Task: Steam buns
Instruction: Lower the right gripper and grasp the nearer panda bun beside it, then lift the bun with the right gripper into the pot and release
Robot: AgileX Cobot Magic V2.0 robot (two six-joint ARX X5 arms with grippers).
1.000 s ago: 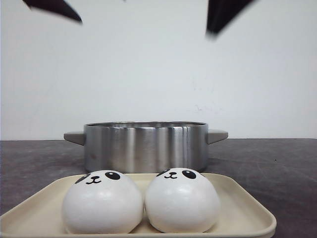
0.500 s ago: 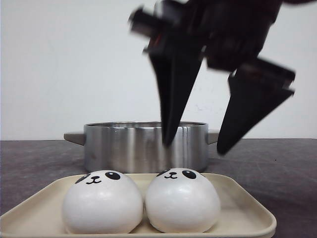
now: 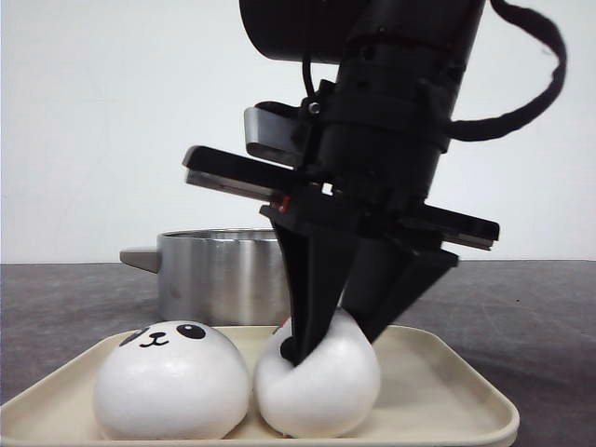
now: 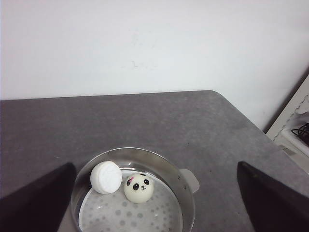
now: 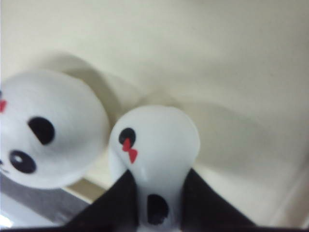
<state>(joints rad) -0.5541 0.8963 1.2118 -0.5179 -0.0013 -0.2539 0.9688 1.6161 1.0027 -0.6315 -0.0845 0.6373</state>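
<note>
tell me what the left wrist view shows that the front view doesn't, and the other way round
Only the left wrist view looks into the steel pot: two buns already lie inside, one face up, the other turned so no face shows.

Only the front view shows the cream tray with two more buns, one free and one squeezed by the right gripper.

Both show the pot on the grey table before a white wall.
</note>
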